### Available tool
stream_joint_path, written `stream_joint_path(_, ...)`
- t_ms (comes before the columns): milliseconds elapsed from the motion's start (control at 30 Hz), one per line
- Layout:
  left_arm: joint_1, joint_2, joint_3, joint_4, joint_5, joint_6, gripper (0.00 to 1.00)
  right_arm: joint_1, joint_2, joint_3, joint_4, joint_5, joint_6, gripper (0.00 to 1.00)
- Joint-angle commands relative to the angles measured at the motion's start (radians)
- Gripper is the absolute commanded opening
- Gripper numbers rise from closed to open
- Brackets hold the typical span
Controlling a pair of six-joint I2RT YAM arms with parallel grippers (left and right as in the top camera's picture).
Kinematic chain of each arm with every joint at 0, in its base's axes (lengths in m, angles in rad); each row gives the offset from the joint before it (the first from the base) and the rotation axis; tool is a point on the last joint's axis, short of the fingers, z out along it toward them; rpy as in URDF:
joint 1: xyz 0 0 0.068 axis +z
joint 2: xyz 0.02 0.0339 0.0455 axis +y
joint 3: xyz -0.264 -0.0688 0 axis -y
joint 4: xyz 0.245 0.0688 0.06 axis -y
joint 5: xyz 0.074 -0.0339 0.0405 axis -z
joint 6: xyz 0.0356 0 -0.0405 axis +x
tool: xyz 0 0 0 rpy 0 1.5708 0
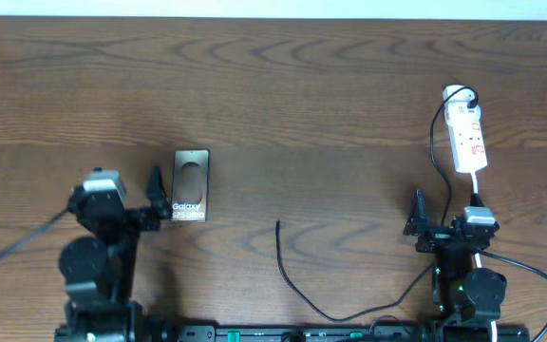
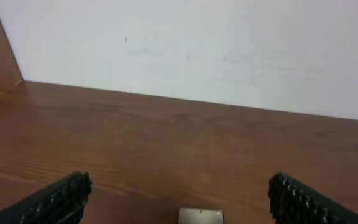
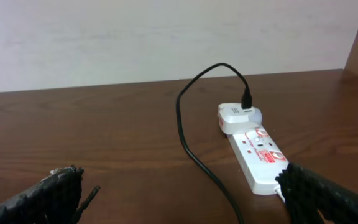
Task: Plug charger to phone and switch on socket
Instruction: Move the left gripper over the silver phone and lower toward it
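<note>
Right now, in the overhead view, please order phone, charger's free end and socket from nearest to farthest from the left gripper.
1. phone, just right of the left gripper.
2. charger's free end, near the middle.
3. socket, far right.

Phone (image 1: 190, 185) lay at 9 o'clock from table (image 1: 283, 85) ctr, L gripper (image 1: 160, 199) just beside it; socket (image 1: 467, 138) at 3; charger (image 1: 281, 249) end loose at 6.

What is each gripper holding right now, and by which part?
Nothing is held. The left gripper stands open beside the phone; the right gripper stands open, and the charger lies free on the table.
</note>
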Motion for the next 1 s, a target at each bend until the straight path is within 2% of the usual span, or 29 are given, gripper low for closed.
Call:
stream_joint_path(0, 0.0, 0.148, 0.176, -0.047, 0.04, -0.01, 0.93, 0.009, -0.006, -0.001, -0.004, -0.003, -0.012, 0.99)
stream_joint_path(267, 0.0, 0.508, 0.566, -0.423, 0.044, -0.02, 0.93, 0.009, -0.006, -0.001, -0.004, -0.003, -0.012, 0.99)
stream_joint_path(300, 0.0, 0.579, 0.637, -0.508, 0.044, -0.02, 0.93, 0.009, -0.006, -0.001, -0.004, -0.003, -0.012, 0.99)
stream_joint_path(500, -0.001, 0.809, 0.824, -0.752, 0.044, -0.021, 0.93, 0.009, -0.006, -0.001, -0.004, -0.003, -0.012, 0.99)
stream_joint_path(667, 0.0, 0.93, 0.856, -0.869, 0.044, -0.02, 0.93, 0.009, -0.006, -0.001, -0.004, -0.003, -0.012, 0.99)
stream_joint_path(833, 0.0, 1.002, 0.855, -0.872, 0.044, -0.02, 0.93, 0.009, -0.006, -0.001, -0.004, -0.003, -0.012, 0.99)
stream_joint_path(900, 0.0, 1.026, 0.855, -0.873, 0.044, -0.02, 0.29, 0.009, -0.006, -0.001, -0.004, -0.003, -0.012, 0.99)
stream_joint_path(933, 0.0, 1.03, 0.855, -0.871, 0.044, -0.02, 0.25, 0.009, -0.006, -0.001, -0.004, -0.003, -0.012, 0.99)
stream_joint_path(967, 0.0, 1.031, 0.855, -0.869, 0.044, -0.02, 0.33, 0.009, -0.006, -0.001, -0.004, -0.003, -0.012, 0.99)
